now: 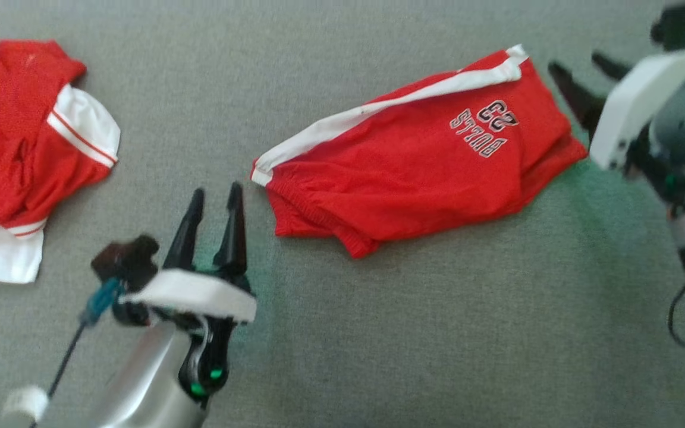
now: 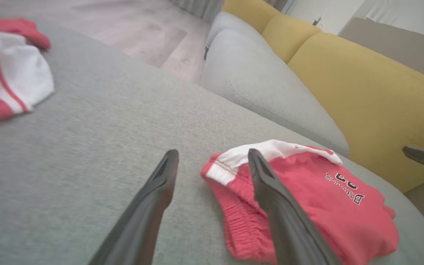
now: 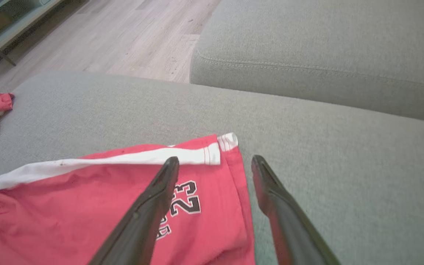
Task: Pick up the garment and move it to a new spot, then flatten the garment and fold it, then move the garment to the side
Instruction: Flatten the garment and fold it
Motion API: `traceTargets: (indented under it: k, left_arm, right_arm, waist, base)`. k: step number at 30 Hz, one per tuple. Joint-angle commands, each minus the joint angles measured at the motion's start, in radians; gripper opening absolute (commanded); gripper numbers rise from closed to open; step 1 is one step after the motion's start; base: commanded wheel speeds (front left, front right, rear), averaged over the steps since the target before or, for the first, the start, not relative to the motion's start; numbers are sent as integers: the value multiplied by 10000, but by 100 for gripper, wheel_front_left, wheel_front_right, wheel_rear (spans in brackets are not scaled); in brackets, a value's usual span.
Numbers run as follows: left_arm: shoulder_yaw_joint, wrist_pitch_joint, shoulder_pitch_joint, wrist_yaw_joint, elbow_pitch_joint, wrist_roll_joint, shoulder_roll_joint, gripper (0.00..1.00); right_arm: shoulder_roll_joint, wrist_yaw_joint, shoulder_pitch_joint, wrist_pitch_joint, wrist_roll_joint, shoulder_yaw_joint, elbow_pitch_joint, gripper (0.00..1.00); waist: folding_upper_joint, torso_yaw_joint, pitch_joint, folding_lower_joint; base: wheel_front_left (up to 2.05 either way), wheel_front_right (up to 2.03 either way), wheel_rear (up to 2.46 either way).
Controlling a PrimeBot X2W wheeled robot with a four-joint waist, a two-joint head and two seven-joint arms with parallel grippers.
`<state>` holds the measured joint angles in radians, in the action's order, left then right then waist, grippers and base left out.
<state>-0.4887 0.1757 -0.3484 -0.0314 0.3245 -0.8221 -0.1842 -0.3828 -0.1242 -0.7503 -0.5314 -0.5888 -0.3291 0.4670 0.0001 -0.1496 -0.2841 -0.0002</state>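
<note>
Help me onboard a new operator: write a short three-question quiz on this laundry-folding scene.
1. True or false: the left hand is clamped on the red shorts.
2. Which number is printed on the shorts? A) 23 B) 45 C) 7
3. Fill in: the other red-and-white garment lies to the robot's ____ of the shorts.
Key: 1 false, the left hand is open and holds nothing. 2 A. 3 left.
</note>
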Motion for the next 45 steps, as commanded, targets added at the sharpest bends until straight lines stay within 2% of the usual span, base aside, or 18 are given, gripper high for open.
traceTargets:
  k: [1,6,11,16,20,23,28,29,30,31,38,45]
  left_arm:
    - [337,348,-183,-23,-228,270,-230,100]
    - [502,844,-123,-239,-76,2036,-447,100]
    - [1231,856,44,-118,-591,3478,-161,100]
    - [1482,858,-107,497,-590,4103,147,100]
    - [1772,859,-285,756,-571,4408,461,100]
    - [1935,859,-288,916,-486,4554,650,100]
    - [2215,859,-168,1087,-343,4684,855,100]
    - [2267,859,-145,1115,-317,4709,880,100]
    - [2320,859,-123,1142,-295,4735,899,100]
    - [2378,859,-100,1166,-276,4759,913,100]
    - [2634,860,85,1330,-129,4875,916,100]
    - [2783,860,622,1455,-84,4976,664,100]
  right_arm:
    - [-40,-65,102,227,-72,-29,-342,100]
    - [195,-65,522,1130,28,260,-42,100]
    - [646,-65,456,1858,373,790,748,100]
    - [907,-65,-31,2110,959,1172,1937,100]
    - [966,-65,-480,2146,1641,1262,2896,100]
    - [1002,-65,-664,1835,2190,1156,3576,100]
    - [1123,-65,-584,907,2364,532,4108,100]
    - [1132,-65,-539,707,2279,405,4131,73]
    - [1123,-65,-512,619,2178,298,4088,23]
    - [1088,-65,-493,605,2090,199,4008,0]
    - [695,-65,-261,973,1807,421,3630,0]
    - [-76,-65,722,1044,2446,1354,2872,0]
  waist:
    - [-1,105,257,2]
    - [-1,69,434,2]
    - [-1,-145,109,2]
    - [-1,-535,-363,2]
    - [-1,-822,-574,2]
    - [-1,-945,-555,2]
    - [-1,-943,-402,2]
    - [-1,-919,-372,2]
    - [-1,-885,-344,2]
    - [-1,-837,-318,2]
    - [-1,-436,83,2]
    - [-1,317,789,2]
  base:
    - [0,0,0]
    - [0,0,0]
    - [0,0,0]
    - [0,0,0]
    - [0,0,0]
    - [0,0,0]
    - [0,0,0]
    - [0,0,0]
    - [0,0,0]
    - [0,0,0]
    - [0,0,0]
    - [0,0,0]
